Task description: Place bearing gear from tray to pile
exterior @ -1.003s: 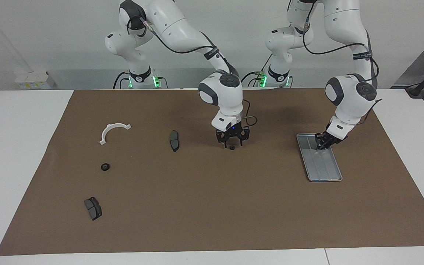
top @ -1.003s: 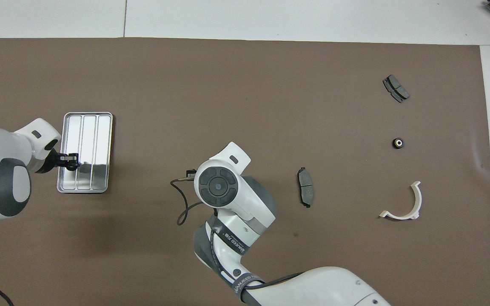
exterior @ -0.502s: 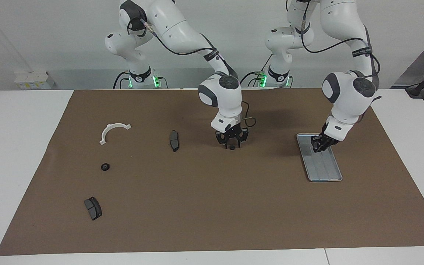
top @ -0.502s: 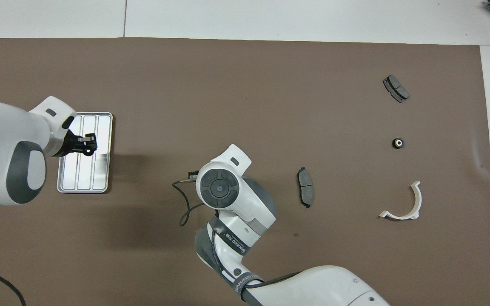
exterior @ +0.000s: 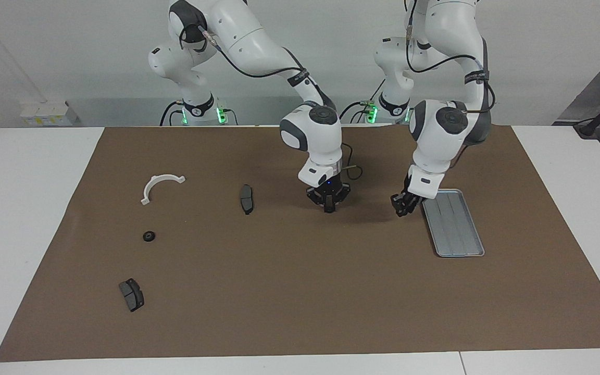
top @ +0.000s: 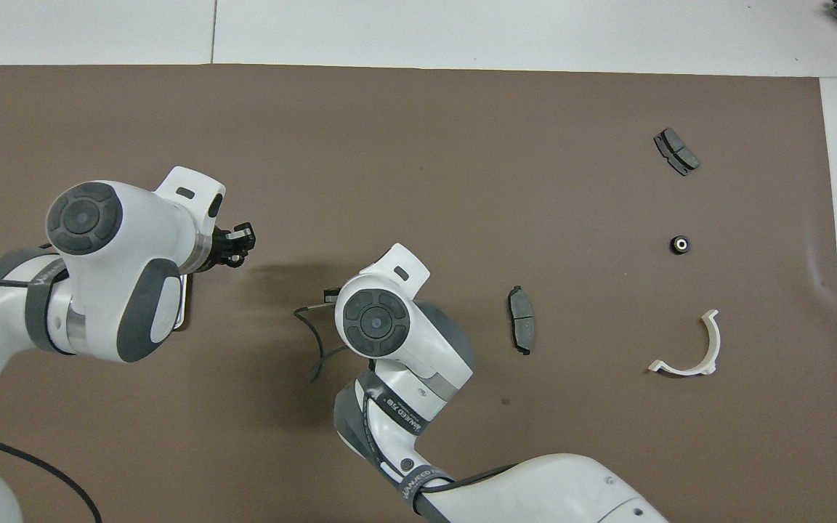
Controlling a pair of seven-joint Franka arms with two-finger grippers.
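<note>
The silver tray [exterior: 459, 232] lies on the brown mat at the left arm's end. My left gripper [exterior: 402, 205] [top: 233, 248] hangs over the mat just beside the tray, shut on a small dark bearing gear. My right gripper [exterior: 328, 207] is down at the mat's middle, fingertips shut on another small black bearing gear that is barely visible; the overhead view hides it under the wrist. The pile lies at the right arm's end: a white half-ring bracket [exterior: 160, 185] [top: 694, 349], two dark brake pads [exterior: 247, 198] [exterior: 132, 294] and a bearing gear [exterior: 148, 236] [top: 680, 245].
The brown mat [exterior: 300, 302] covers most of the white table. In the overhead view the left arm covers nearly all of the tray. A dark cable [top: 317, 356] loops beside the right wrist.
My left gripper rose off the tray and swung toward the table's middle. The right gripper's fingers closed around the small gear on the mat.
</note>
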